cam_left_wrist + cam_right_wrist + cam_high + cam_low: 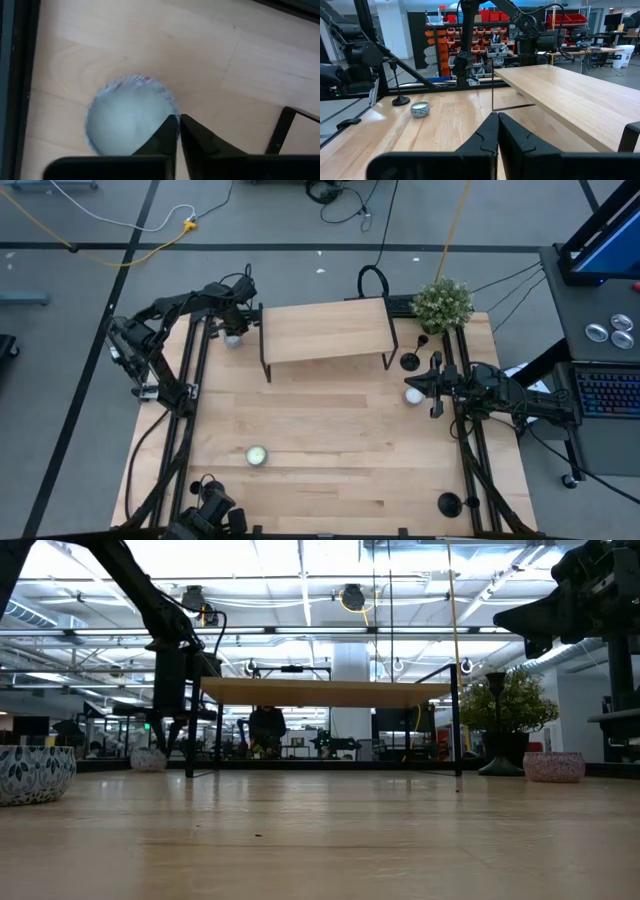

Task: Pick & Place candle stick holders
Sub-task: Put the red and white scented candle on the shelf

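Black candle stick holders stand on their disc bases: one (410, 361) by the shelf's right leg, also in the low view (496, 720), one (449, 502) at the near right, and one (399, 99) at the near left. My left gripper (237, 332) is shut, pointing down over a small white round cup (127, 117) at the shelf's left end. My right gripper (410, 383) is shut and empty, raised above the table's right side, above another small pale cup (413, 395). My left gripper's shut fingertips (169, 125) stand over the white cup's rim (167, 100) from above. I cannot tell whether they touch it.
A raised wooden shelf (325, 330) on thin black legs stands at the far middle. A potted plant (442, 302) is at the far right. A patterned cup (257, 455) sits on the near left of the table. Mostly bare wood lies between shelf and near edge.
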{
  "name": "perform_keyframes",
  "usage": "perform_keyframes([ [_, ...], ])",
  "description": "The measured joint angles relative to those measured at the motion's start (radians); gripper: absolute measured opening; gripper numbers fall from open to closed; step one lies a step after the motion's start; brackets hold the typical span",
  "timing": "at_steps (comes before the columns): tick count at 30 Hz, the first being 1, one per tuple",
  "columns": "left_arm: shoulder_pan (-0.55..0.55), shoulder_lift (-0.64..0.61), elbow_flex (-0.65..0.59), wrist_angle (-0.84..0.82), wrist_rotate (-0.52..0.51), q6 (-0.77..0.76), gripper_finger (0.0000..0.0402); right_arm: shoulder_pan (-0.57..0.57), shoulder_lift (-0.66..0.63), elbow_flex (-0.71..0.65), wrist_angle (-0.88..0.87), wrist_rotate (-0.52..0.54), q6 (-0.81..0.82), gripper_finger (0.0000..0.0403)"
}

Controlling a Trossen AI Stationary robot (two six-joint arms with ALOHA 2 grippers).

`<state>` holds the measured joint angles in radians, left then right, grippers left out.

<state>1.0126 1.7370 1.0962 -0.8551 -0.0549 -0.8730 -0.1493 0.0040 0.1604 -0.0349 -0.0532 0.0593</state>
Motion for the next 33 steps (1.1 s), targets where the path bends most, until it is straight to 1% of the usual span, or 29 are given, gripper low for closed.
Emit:
perform_keyframes([
  [1, 0.0, 0.0, 0.0, 0.005, 0.001, 0.0, 0.0009, 0.0, 0.0, 0.0, 0.0, 0.0, 0.0, 0.0],
  [5, 0.0, 0.0, 0.0, 0.014, 0.001, 0.007, 0.0012, 0.0, 0.0, 0.0, 0.0, 0.0, 0.0, 0.0],
  [7, 0.0, -0.003, 0.0, 0.014, 0.001, 0.016, 0.0006, 0.0, 0.0, 0.0, 0.0, 0.0, 0.0, 0.0],
  [13, 0.002, -0.058, 0.0, 0.012, 0.017, 0.036, 0.0004, 0.0, 0.0, 0.0, 0.0, 0.0, 0.0, 0.0],
  [17, 0.002, -0.139, 0.003, 0.017, 0.021, 0.037, 0.0004, 0.0, 0.0, 0.0, 0.0, 0.002, 0.0, 0.0],
  [23, 0.005, -0.273, 0.031, 0.016, -0.045, 0.033, 0.0003, 0.0, 0.0, 0.0, 0.0, 0.006, -0.013, 0.0],
  [27, 0.006, -0.354, 0.057, 0.013, -0.058, 0.029, 0.0003, 0.0, 0.0, 0.0, 0.0, 0.007, -0.046, 0.0],
  [33, -0.036, -0.447, 0.111, 0.013, -0.067, 0.04, 0.0002, 0.0, 0.0, 0.0, 0.0, 0.005, -0.046, 0.0],
])
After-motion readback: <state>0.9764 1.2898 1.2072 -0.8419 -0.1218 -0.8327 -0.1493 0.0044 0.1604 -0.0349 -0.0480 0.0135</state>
